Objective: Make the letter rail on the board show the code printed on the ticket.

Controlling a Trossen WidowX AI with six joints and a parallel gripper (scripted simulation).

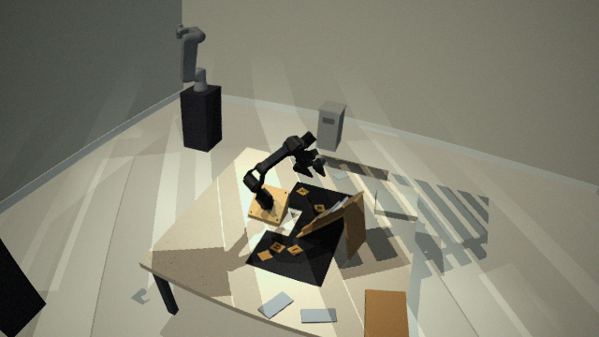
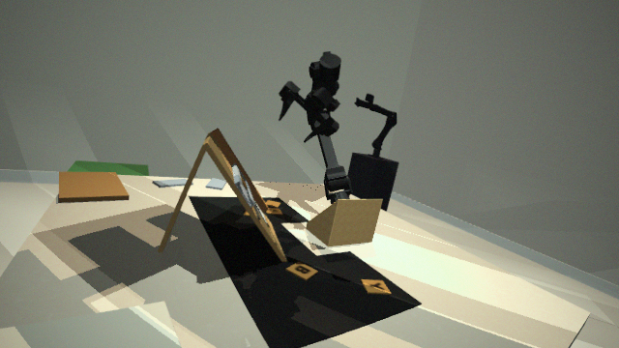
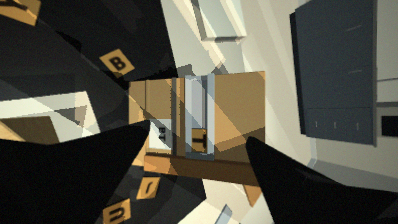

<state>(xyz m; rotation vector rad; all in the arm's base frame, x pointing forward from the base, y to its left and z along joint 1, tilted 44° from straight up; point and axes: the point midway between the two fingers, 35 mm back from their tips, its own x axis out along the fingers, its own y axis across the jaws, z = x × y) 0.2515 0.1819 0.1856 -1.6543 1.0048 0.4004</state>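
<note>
My gripper (image 1: 317, 175) (image 2: 293, 130) (image 3: 200, 133) is open and empty, high above the mat and clear of the leaning wooden board (image 1: 354, 229) (image 3: 240, 107). The silvery rail (image 2: 244, 190) (image 3: 211, 100) on its face holds one tile (image 3: 199, 140), apparently a T, near the end lower in the wrist view. A white ticket (image 3: 157, 142) is partly hidden by a finger; its print is not fully readable. Tile B (image 1: 319, 208) (image 2: 302, 271) (image 3: 117, 62) and tile Y (image 1: 303, 191) (image 2: 376, 286) lie on the black mat (image 1: 323, 276). Three tiles (image 1: 277, 247) (image 1: 295, 250) (image 1: 265, 256) lie beyond the board.
The arm's wooden base (image 1: 276, 192) (image 2: 355, 224) stands beside the mat. An orange slab (image 1: 386, 314) (image 2: 92, 185) and two grey plates (image 1: 276, 305) (image 1: 318, 315) lie beyond one end of the mat. A long low box (image 1: 357, 168) is at the opposite side. The board's rear leg sticks out behind it.
</note>
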